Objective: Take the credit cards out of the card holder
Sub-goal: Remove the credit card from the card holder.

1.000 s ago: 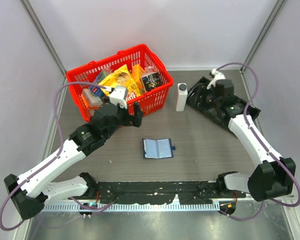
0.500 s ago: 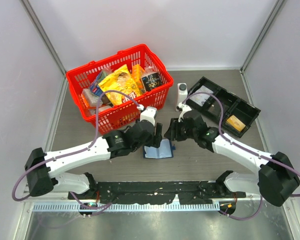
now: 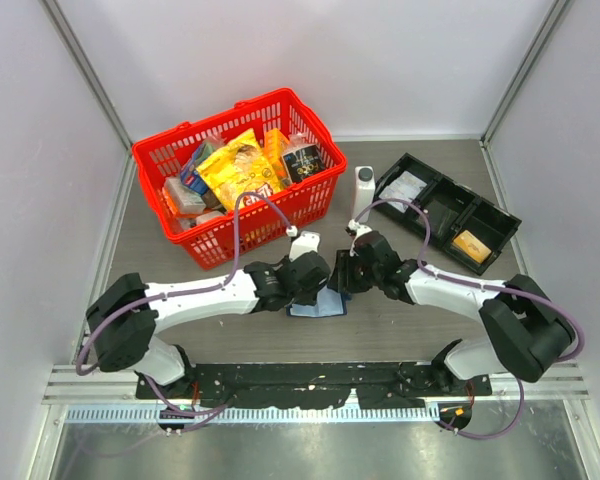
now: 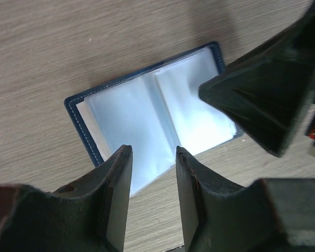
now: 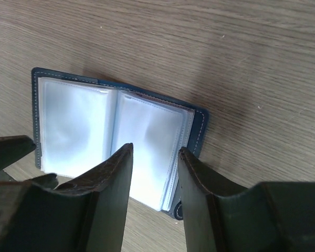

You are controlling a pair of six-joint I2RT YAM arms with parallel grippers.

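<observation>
The navy card holder [image 4: 152, 107] lies open and flat on the table, its pale clear sleeves facing up [image 5: 113, 131]. In the top view it [image 3: 325, 305] is half hidden under both grippers. My left gripper [image 4: 154, 152] hovers over its back left part, jaws apart with nothing between them. From the other side, my right gripper [image 5: 155, 149] hangs open over the right-hand sleeve, empty too. The two grippers [image 3: 318, 285] [image 3: 346, 274] almost meet above the holder. The open sleeves look empty. One orange-gold credit card [image 3: 469, 244] lies in the black tray.
A red basket [image 3: 310, 195] full of packets stands at the back left. A white bottle [image 3: 363, 193] stands upright just behind the grippers. The black compartment tray [image 3: 445, 215] sits at the back right, with a white packet [image 3: 405, 188] in it.
Both arms swung in to the card holder, the left from beside the basket, the right from the tray. The left jaws narrowed a lot, the right ones a little.
</observation>
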